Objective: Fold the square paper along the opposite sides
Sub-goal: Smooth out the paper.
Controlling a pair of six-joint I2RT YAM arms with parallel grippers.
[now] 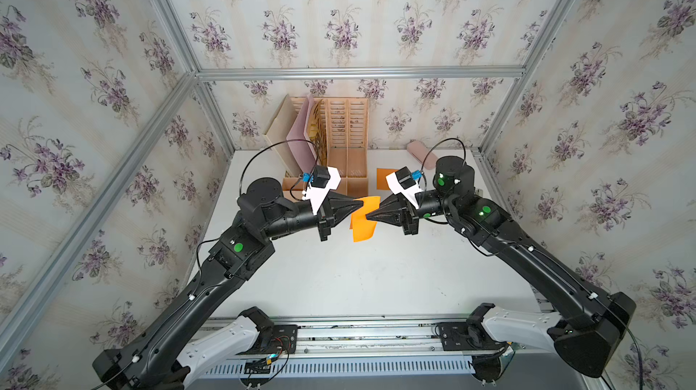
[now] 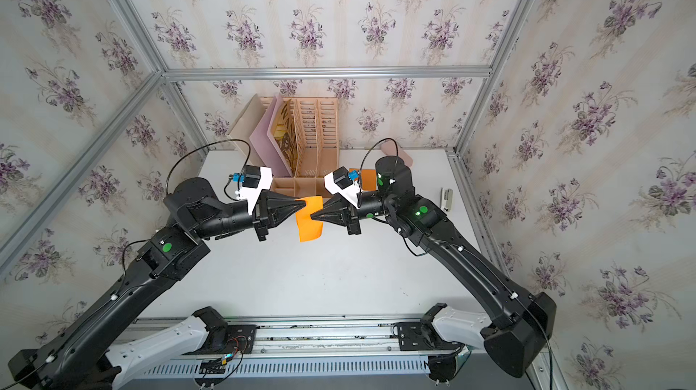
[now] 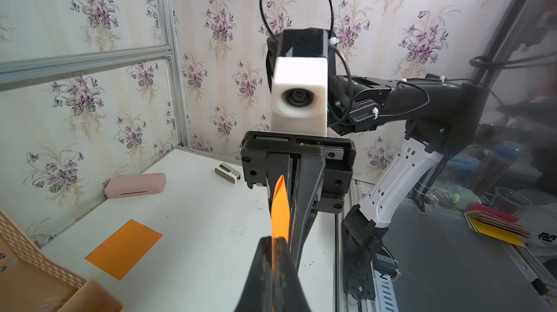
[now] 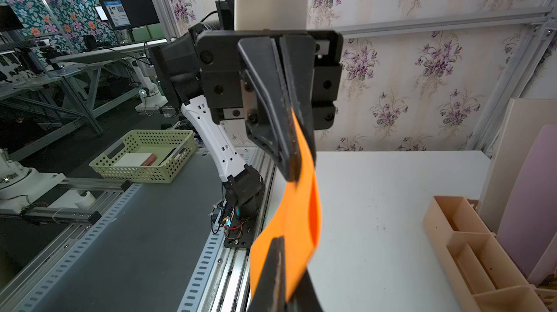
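Orange paper (image 1: 364, 228) hangs curled mid-air; L gripper (image 1: 360, 202) & R gripper (image 1: 368, 215) both clamped on it.

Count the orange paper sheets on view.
2. One sheet hangs gripped by the left end effector and right end effector; the other sheet lies flat on the table near the organizer.

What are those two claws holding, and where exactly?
The orange paper, up in the air: the left gripper pinches one side of it, the right gripper pinches the opposite side.
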